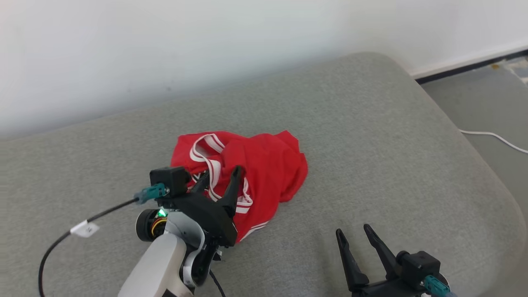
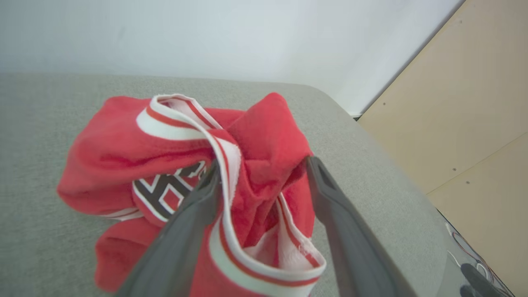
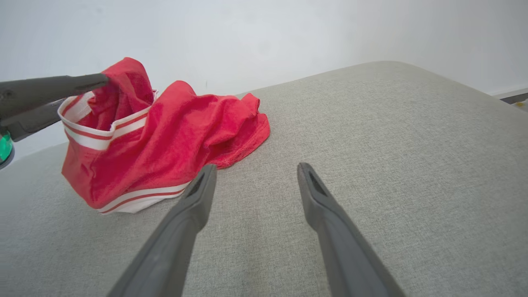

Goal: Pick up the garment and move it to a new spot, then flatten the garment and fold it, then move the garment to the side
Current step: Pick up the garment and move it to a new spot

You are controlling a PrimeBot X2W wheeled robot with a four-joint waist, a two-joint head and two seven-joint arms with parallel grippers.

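Garment within spread left pincer

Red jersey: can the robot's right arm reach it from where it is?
Probably yes. The right tool is open over the grey cushion, and the red jersey lies crumpled just beside it with nothing between. The left tool straddles the jersey's other side, so that end looks crowded.

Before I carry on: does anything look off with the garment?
The red jersey lies in a crumpled heap on the grey cushion. A ridge of cloth stands up between the fingers of the open left gripper and may be snagged on one. Nothing looks torn.
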